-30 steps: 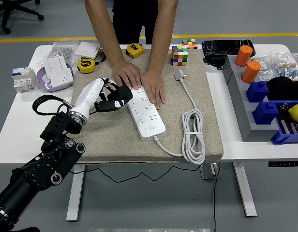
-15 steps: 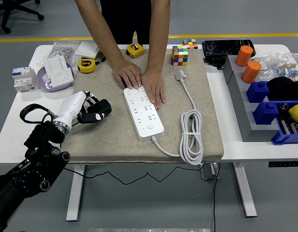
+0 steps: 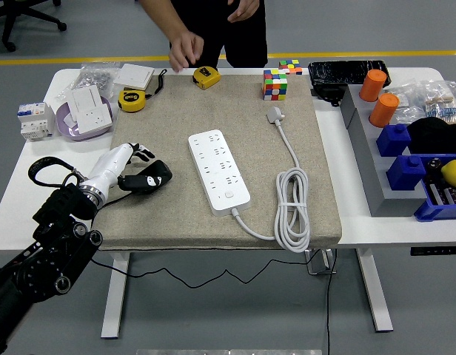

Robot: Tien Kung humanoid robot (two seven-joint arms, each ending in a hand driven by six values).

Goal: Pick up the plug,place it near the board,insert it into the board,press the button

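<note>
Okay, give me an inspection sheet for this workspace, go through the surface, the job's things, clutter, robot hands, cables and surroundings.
Surface: white table with a beige mat over its middle.
Job's things: white power strip lying on the mat, no hands on it; its plug lies loose on the mat beyond it, not inserted.
Clutter: two yellow tape measures, colour cube, wall sockets at left, orange cylinders and blue bins at right.
Robot hands: left robot hand rests on the mat left of the strip, holding nothing; right not in view.
Cables: strip's white cord coiled at its right; black cable hangs under the table.
Surroundings: a person's hands raised at the far edge, touching nothing.
</note>
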